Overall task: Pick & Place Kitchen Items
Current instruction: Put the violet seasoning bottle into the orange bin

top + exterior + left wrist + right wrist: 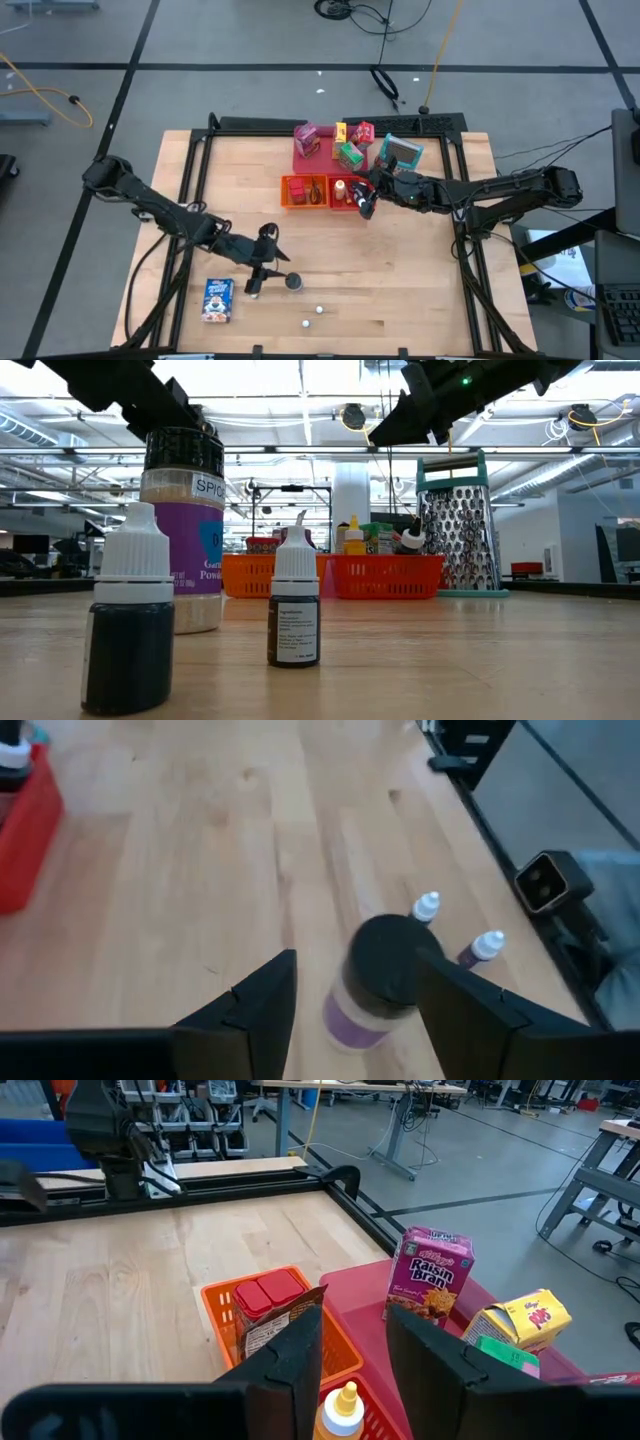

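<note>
My left gripper (355, 1010) stands open just short of the spice jar (375, 982) on the wooden table (400, 270) — two tiny bottles (427, 907) just beyond. My right gripper (352, 1355), fingers parted and empty, hangs over the orange bin (225, 1302) and red bin (343, 194) — open workshop behind.

— Where do my cameras sit?
— High: straight down over the table (420, 290). Low: level, close behind two bottles (296, 607).
— The wrists?
— Mine look past their own fingers; the left shares the spice jar (380, 975) with the low view.

Upright black-capped spice jar (375, 982), two dropper bottles (487, 947)
</note>
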Tool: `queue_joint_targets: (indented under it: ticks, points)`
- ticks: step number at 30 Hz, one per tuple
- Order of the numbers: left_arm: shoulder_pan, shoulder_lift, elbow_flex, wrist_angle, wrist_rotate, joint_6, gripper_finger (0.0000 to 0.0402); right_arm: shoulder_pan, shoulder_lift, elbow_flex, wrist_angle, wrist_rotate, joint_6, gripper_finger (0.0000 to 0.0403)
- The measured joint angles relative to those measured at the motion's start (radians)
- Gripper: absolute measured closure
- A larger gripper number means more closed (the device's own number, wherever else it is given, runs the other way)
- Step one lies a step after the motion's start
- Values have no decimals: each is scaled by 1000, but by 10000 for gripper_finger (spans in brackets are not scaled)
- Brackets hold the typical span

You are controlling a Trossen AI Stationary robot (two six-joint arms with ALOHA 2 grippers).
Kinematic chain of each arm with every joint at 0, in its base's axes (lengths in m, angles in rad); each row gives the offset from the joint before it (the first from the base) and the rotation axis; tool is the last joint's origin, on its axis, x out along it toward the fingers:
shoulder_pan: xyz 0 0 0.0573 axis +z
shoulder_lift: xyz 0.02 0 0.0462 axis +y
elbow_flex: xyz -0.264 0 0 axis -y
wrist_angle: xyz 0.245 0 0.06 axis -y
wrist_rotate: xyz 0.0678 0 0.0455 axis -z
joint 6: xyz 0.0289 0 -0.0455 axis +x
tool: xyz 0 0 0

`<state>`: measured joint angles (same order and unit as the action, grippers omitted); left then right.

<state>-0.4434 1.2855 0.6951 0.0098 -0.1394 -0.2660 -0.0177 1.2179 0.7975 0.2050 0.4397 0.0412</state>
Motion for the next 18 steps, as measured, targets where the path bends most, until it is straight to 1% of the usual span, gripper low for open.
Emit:
queue_joint_targets:
  ticks: [3, 9, 11, 14, 18]
  points:
    - [-23, 21, -7, 16, -7, -8, 187, 0, 0, 0, 0, 0, 0, 298]
    - [-64, 62, -8, 21, -110, -38, 153, 0, 0, 0, 4, 0, 0, 298]
    - [-68, 80, -8, 31, -128, -58, 144, 0, 0, 0, 4, 0, 0, 298]
    - [-70, 113, -7, 75, -113, -91, 131, 0, 0, 0, 3, 0, 0, 298]
    - [-71, 147, -5, 117, -64, -112, 121, 0, 0, 0, 0, 0, 0, 298]
